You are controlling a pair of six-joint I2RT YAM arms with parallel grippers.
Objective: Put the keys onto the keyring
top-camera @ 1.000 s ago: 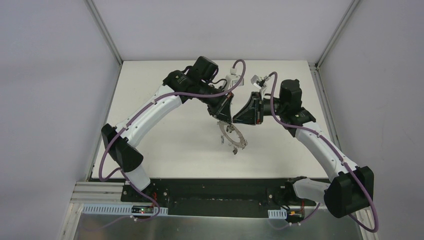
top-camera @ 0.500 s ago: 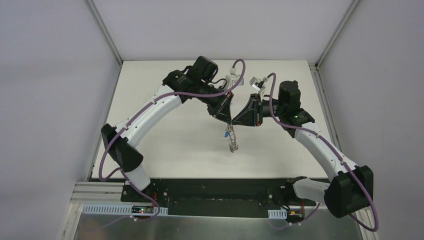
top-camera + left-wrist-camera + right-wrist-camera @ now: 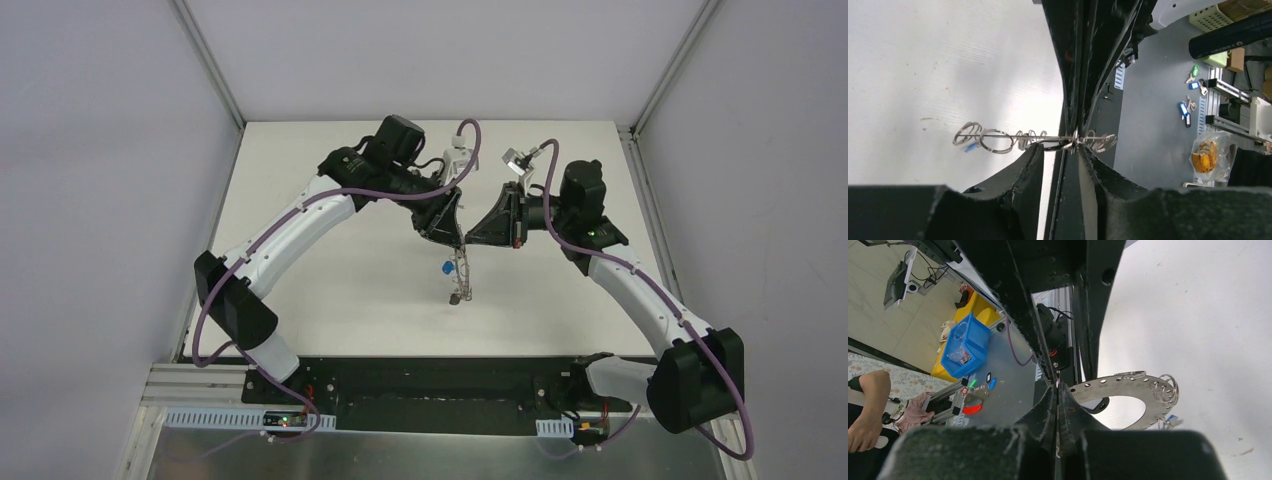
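The keyring (image 3: 459, 275) hangs edge-on in the air below both grippers, over the table's middle. In the right wrist view it is a flat grey perforated ring (image 3: 1128, 385) with wire loops (image 3: 1167, 388). A blue key (image 3: 443, 268) dangles from one loop and also shows in the left wrist view (image 3: 968, 147). A small dark piece hangs at the ring's lower end (image 3: 455, 297). The yellow key is out of view. My right gripper (image 3: 1057, 387) is shut on the ring's rim. My left gripper (image 3: 1060, 147) has its fingers apart, with the ring's edge (image 3: 1013, 135) lying across their tips.
The white table (image 3: 330, 300) ends at a black rail (image 3: 420, 380) in front, where both arm bases sit. Grey walls close the back and sides. A blue bin (image 3: 964, 345) and spare keys (image 3: 1185, 110) lie off the table.
The keyring has turned from face-on to edge-on and hangs in about the same place. The left arm has shifted slightly left. Both grippers stay together above the ring.
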